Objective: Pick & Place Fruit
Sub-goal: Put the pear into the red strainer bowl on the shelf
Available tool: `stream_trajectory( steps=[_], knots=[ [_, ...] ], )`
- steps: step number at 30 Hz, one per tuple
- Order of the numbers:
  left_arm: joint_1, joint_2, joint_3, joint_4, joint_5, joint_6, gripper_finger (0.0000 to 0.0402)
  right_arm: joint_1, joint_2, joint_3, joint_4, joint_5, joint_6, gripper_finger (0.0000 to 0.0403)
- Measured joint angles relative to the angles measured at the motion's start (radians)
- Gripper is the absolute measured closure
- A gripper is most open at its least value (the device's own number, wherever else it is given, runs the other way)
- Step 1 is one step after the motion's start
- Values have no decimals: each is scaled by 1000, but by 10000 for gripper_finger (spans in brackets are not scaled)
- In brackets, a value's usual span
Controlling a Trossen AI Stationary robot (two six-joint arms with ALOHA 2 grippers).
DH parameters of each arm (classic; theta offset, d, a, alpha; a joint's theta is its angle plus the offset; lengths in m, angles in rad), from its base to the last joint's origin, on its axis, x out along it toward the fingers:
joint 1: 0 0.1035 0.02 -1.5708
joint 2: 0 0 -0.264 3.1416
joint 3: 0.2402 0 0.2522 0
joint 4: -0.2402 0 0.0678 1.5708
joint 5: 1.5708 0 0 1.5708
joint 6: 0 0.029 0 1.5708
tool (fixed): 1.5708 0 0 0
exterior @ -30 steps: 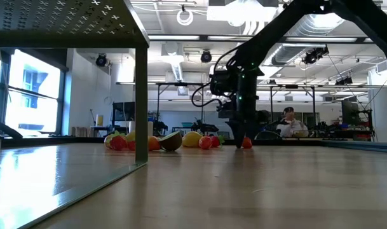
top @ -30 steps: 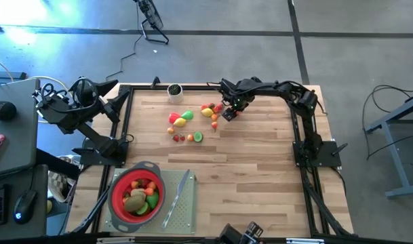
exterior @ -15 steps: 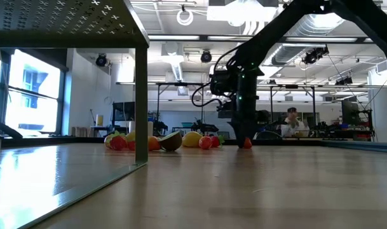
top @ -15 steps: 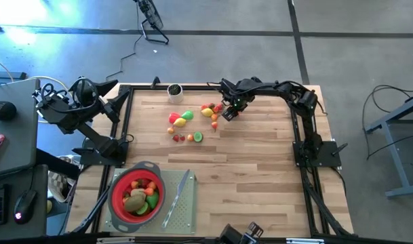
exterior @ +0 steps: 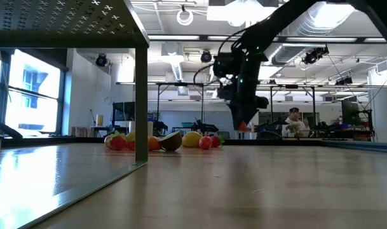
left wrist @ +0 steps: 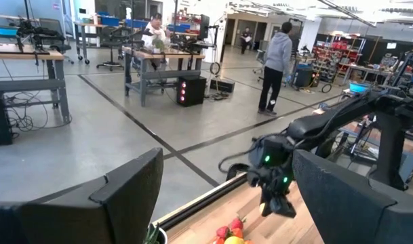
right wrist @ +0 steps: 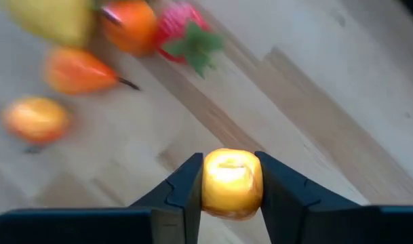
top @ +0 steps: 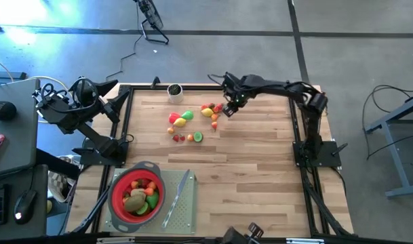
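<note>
Right wrist view shows the right hand (right wrist: 228, 186) pinching a small yellow-orange toy fruit (right wrist: 232, 183) across its middle, lifted clear of the table (right wrist: 342, 108). It looks light, rigid and smooth, so it could slip. Left hand (left wrist: 223, 196) waits spread at the table's edge.

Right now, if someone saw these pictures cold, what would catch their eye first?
Most striking is the right gripper shut on a small yellow-orange fruit, lifted clear of the table near its far edge. Just beside it a bright cluster of loose toy fruits lies on the wood. At the near left corner sits the red strainer, already holding several fruits, with the left arm parked off the table's left side.
</note>
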Motion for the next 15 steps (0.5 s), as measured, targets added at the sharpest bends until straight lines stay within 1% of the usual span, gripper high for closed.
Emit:
stream_trajectory(
  steps=[3, 8, 12, 15],
  knots=[
    [0, 0, 0, 0, 0, 0, 80, 1, -68, 0, 12, -37, 5, 287],
    [0, 0, 0, 0, -2, 0, 80, 2, -192, 1, 68, -59, 30, 286],
    [0, 0, 0, 0, -5, 0, 80, 2, -292, 2, 158, -85, 58, 293],
    [0, 0, 0, 0, -5, 0, 80, 2, -356, 2, 237, -87, 80, 288]
  ],
)
